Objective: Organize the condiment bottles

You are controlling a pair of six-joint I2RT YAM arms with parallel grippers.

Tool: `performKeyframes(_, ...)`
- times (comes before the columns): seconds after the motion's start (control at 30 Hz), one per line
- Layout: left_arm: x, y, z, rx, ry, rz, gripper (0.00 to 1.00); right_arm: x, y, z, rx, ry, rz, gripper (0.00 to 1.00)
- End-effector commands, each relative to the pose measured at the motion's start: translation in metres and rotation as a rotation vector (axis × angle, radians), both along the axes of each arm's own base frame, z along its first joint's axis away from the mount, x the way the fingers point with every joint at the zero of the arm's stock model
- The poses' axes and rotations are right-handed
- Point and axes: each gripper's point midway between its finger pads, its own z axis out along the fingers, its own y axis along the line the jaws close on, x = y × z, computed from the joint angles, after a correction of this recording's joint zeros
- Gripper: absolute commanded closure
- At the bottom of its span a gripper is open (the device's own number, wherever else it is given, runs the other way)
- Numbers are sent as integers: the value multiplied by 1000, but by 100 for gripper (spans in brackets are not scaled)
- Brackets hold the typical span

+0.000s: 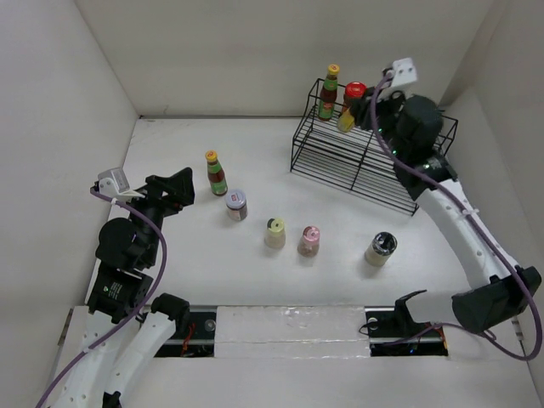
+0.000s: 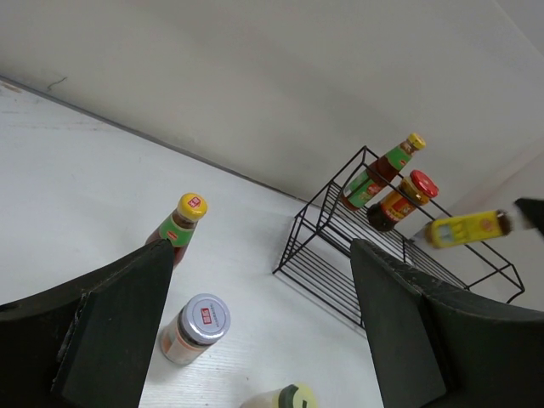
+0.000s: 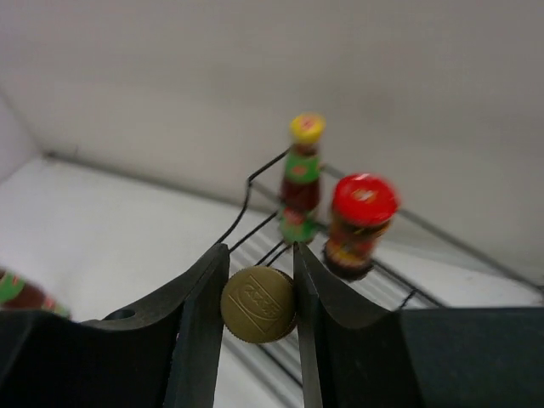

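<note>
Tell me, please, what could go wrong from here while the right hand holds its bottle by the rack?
1. The right hand grips the yellow bottle close to the red-lidded jar and the sauce bottle on the rack's top shelf; a push forward could knock either off.
2. The yellow bottle hangs nearly on its side; released so onto the wire rack, it may roll or topple.

The top camera looks down from high behind the near edge on the whole table. The left wrist camera looks across from far, the right one from near. All three share the black wire rack and the red-lidded jar.
</note>
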Motion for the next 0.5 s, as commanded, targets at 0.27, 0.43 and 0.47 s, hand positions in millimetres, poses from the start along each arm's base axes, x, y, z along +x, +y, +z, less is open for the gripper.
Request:
performKeyframes(0.27, 0, 0, 10, -20, -43, 0, 20, 74, -103, 104, -14, -174, -151, 83)
performKeyframes(0.43, 0, 2, 10, -21, -43, 9, 20, 103, -133, 113, -28, -185, -164, 83)
performKeyframes(0.47, 0, 2, 10, -21, -43, 9, 20, 112, -133, 105, -29, -165, -163, 83)
